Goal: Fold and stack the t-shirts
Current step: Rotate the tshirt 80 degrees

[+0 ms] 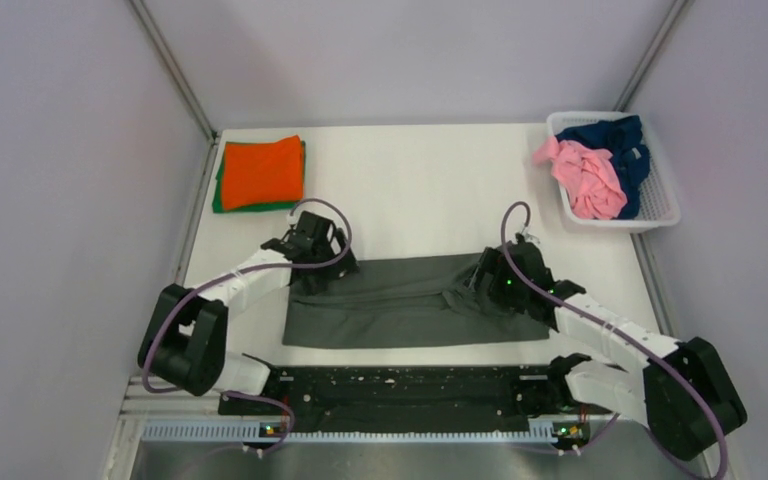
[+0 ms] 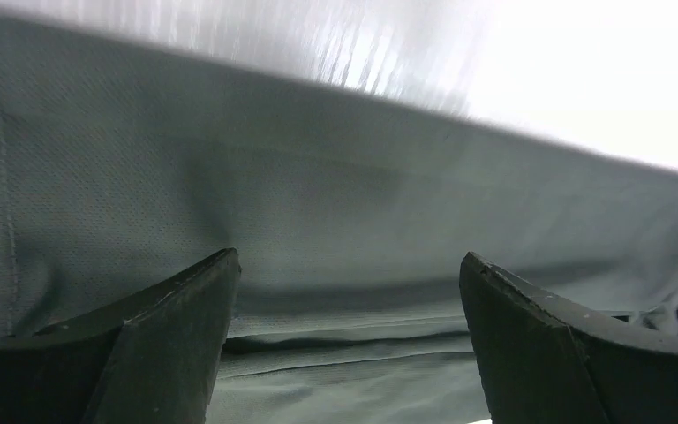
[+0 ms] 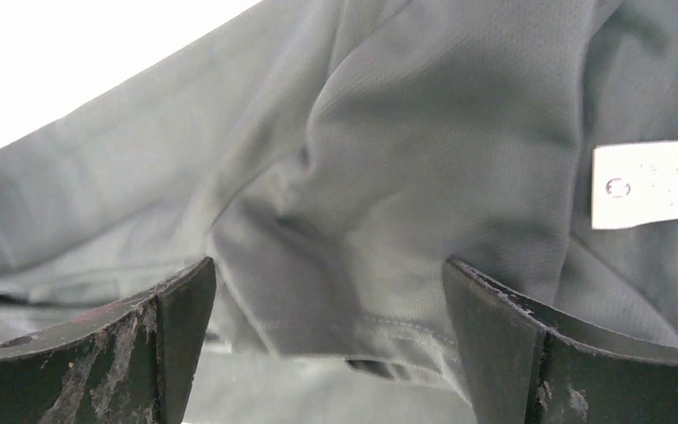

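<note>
A dark grey t-shirt [image 1: 400,305] lies spread across the near middle of the table, partly folded lengthwise. My left gripper [image 1: 310,265] is open over the shirt's far left corner; in the left wrist view [image 2: 349,291] its jaws stand wide apart above grey cloth folds [image 2: 318,221]. My right gripper [image 1: 482,285] is open over the shirt's right part; in the right wrist view [image 3: 327,300] its jaws straddle a bunched hem [image 3: 388,221], with the white neck label [image 3: 653,181] to the right. An orange shirt [image 1: 262,170] lies folded on a green one [image 1: 222,200] at the far left.
A white lattice basket [image 1: 660,205] at the far right holds a pink shirt [image 1: 590,180] and a navy shirt [image 1: 610,135]. Grey walls enclose the white table [image 1: 420,190]. A black rail [image 1: 400,392] runs along the near edge.
</note>
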Robot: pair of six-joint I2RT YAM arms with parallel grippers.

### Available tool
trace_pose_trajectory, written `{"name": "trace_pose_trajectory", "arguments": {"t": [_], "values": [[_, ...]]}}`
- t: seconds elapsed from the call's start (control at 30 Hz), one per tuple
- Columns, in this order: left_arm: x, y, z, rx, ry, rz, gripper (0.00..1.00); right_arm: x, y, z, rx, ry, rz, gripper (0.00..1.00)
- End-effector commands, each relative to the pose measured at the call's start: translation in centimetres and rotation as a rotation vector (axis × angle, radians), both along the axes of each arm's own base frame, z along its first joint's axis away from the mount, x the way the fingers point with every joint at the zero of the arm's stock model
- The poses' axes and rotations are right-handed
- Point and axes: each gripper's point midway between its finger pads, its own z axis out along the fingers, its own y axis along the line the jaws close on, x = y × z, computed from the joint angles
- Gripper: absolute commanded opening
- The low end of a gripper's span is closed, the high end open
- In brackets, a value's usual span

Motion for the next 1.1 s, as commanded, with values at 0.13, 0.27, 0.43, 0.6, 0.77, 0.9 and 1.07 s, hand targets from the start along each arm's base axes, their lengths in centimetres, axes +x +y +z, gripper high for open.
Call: {"name": "trace_pose_trajectory", "arguments": {"t": [0.13,0.27,0.43,0.6,0.77,0.9,1.07], "values": [[-3.0,-0.7,-2.3,-0.001,0.043,0.035,0.99,8.0,-1.3,-1.3,-0.019,-0.079,-0.109,0.99],[-4.0,-3.0,-1.8,-0.066,0.012,0.069,0.99,14.3,0.7,-0.7,-0.036,-0.128,-0.078,0.99],[-4.2,-6.3,-1.3,-0.115,-0.039,0.089,0.99,23.7,5.0,0.7,-0.046,-0.202,0.072,0.99],[-4.4,-10.9,-1.0,-0.135,-0.048,0.019,0.99,29.5,10.1,-1.0,0.039,-0.174,0.220,0.99],[-4.4,-15.9,-0.2,-0.142,-0.059,-0.095,0.99,34.0,15.6,-2.4,0.115,-0.200,0.334,0.99],[-4.9,-18.4,-0.7,-0.132,-0.021,-0.161,0.99,36.9,20.8,-0.7,0.177,-0.278,0.429,0.99],[-5.1,-18.5,1.8,-0.109,-0.108,-0.185,0.99,38.8,21.9,5.9,0.185,-0.411,0.412,0.99]]}}
